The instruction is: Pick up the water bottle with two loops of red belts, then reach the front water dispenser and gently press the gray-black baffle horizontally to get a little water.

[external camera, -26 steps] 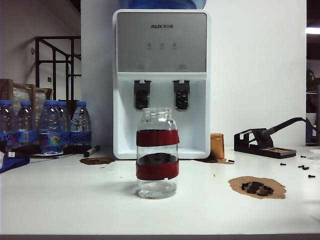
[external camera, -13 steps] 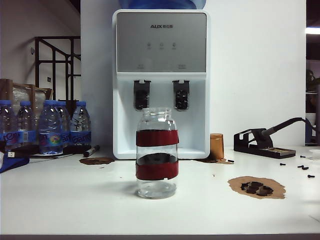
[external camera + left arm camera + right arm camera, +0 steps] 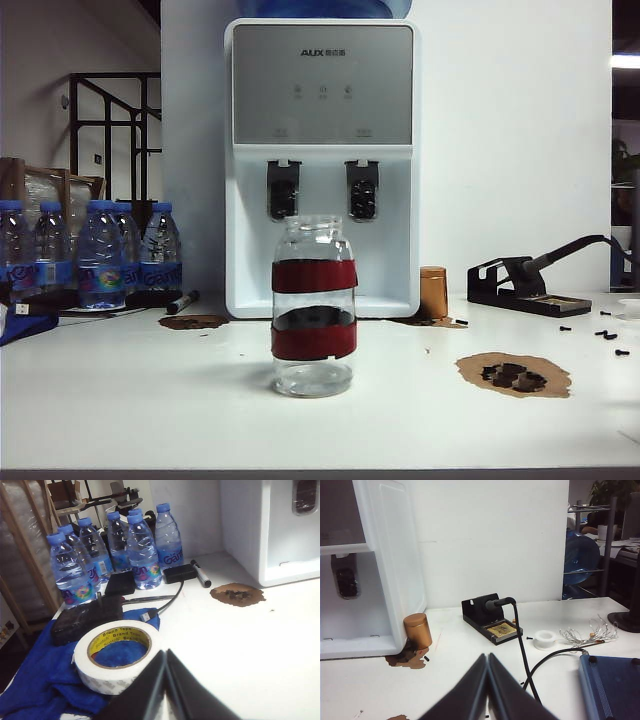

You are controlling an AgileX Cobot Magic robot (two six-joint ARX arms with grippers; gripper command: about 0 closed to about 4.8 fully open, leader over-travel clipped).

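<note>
- My left gripper (image 3: 165,656) is sitting with both jaws pressed together, holding nothing, low over the table's left end, just beside a roll of white tape (image 3: 116,660) lying on a blue cloth (image 3: 37,680).
- My right gripper (image 3: 488,659) is likewise pinched closed and empty, hanging over the table's right side, facing a soldering iron stand (image 3: 489,620) and a small copper-coloured cylinder (image 3: 417,629) near the dispenser's right corner.
- Neither gripper is showing in the exterior view; both are well apart from the target.
- The water bottle (image 3: 314,306) is standing upright at the table's middle, nearer than the water dispenser (image 3: 322,168), its two red bands intact and its mouth open.
- The gray-black baffle (image 3: 284,190) is sitting behind, above and a little left of the bottle's mouth; the matching right paddle (image 3: 362,190) is just beside it.
- Judging the pick as not yet begun.
- Risks I am weighing:
  - closed jaws arriving at the glass would be knocking it over, so they need spreading first;
  - bare glass may be slipping, so gripping on a red band looks safer;
  - blue-capped bottles (image 3: 142,555) are crowding the left, inviting a wrong grab;
  - pressing too hard, or on the right paddle, would be overfilling or missing the mouth.
</note>
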